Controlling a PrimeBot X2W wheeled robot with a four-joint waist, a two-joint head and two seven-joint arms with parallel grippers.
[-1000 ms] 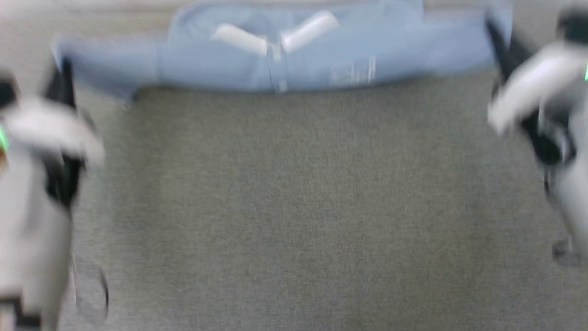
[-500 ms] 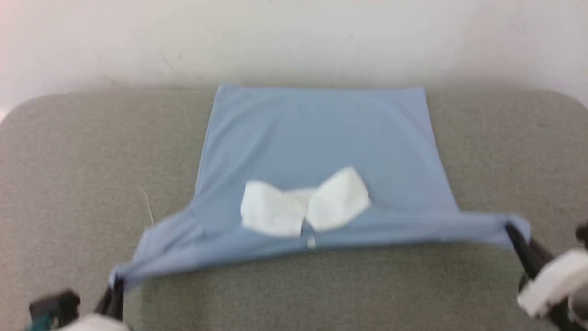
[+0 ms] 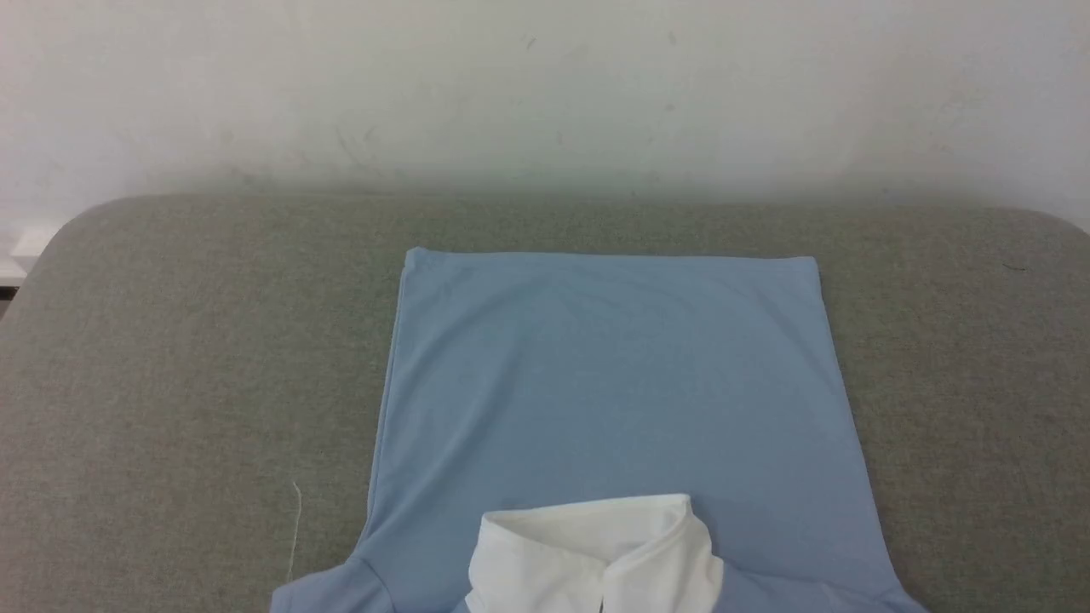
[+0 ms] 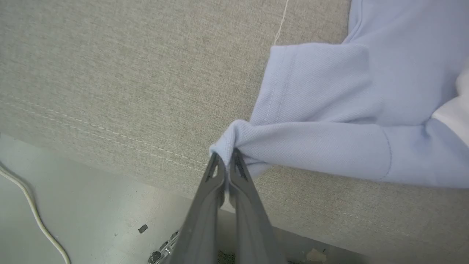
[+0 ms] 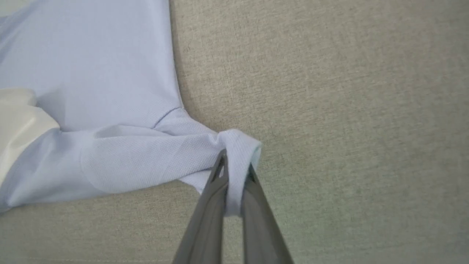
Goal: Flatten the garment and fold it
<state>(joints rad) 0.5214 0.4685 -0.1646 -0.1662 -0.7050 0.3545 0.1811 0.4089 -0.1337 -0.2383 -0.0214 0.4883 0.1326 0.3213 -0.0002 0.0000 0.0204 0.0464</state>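
The garment (image 3: 613,383), a light blue polo shirt, lies spread on the grey padded table (image 3: 187,366), hem at the far side, white collar (image 3: 596,553) at the near edge of the head view. In the left wrist view my left gripper (image 4: 226,161) is shut on the cuff of one sleeve of the garment (image 4: 322,110), near the table's front edge. The right wrist view has my right gripper (image 5: 234,165) shut on the other sleeve's cuff of the garment (image 5: 110,110), with cloth bunched between the fingers.
A pale wall (image 3: 545,94) stands behind the table. A loose white thread (image 3: 295,519) lies on the cloth left of the shirt. Below the table edge in the left wrist view are a light floor and a white cable (image 4: 29,201).
The head camera has tilted up, so the shirt sits lower in view and both grippers have dropped below the frame. The shirt body now lies smooth and flat.
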